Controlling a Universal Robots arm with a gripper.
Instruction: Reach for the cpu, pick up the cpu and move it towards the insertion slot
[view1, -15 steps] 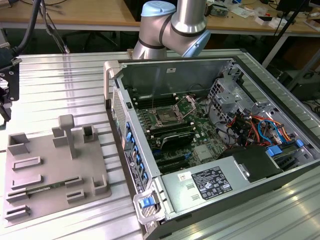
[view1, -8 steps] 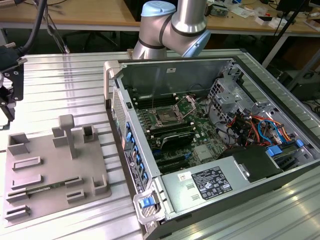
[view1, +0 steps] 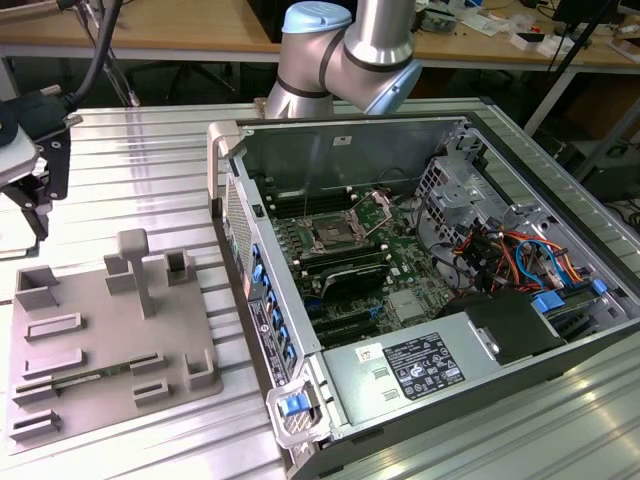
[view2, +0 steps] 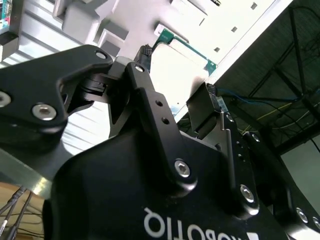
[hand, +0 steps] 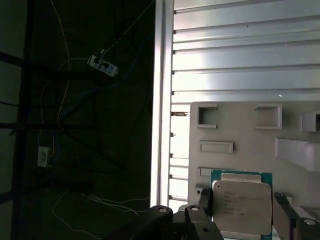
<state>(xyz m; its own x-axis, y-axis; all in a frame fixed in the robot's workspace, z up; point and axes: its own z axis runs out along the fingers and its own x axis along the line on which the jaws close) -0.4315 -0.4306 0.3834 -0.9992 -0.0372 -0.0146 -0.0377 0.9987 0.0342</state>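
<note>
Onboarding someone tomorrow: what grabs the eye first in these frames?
The open grey computer case on the ribbed metal table, its green board carrying the square metal-framed insertion slot. On the exterior view's left lies the grey plastic tray with raised blocks. In the first wrist view, the flat silver-topped cpu sits between the black gripper fingers.

one cpu (hand: 242, 207), one grey tray (view1: 100, 345)
</note>
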